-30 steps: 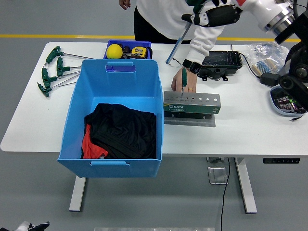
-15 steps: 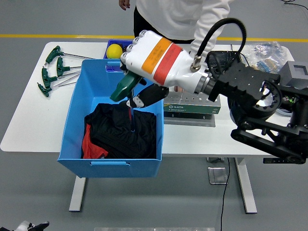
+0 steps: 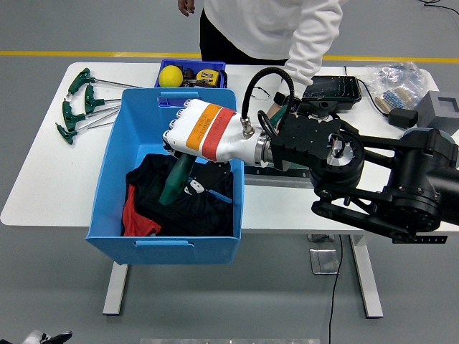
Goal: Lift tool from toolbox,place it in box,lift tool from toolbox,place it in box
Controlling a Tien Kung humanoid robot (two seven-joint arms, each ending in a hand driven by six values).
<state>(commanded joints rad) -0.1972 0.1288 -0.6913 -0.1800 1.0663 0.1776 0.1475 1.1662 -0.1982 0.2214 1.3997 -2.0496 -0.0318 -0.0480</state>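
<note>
Gripping the green-handled tool (image 3: 174, 183) by its handle, my right robot hand (image 3: 201, 136) hangs over the blue box (image 3: 115, 154), above the black cloth (image 3: 208, 208) inside. From the head view the tool looks stiff, light and hard, its moulded handle the sure hold; its thin shaft seems partly hidden. On the worktop (image 3: 43, 172) the toolbox (image 3: 315, 172) sits behind my arm.

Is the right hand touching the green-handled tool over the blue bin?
Touching. The head view shows the right hand closed around the green-handled tool, whose handle hangs below the fingers inside the blue bin.
</note>
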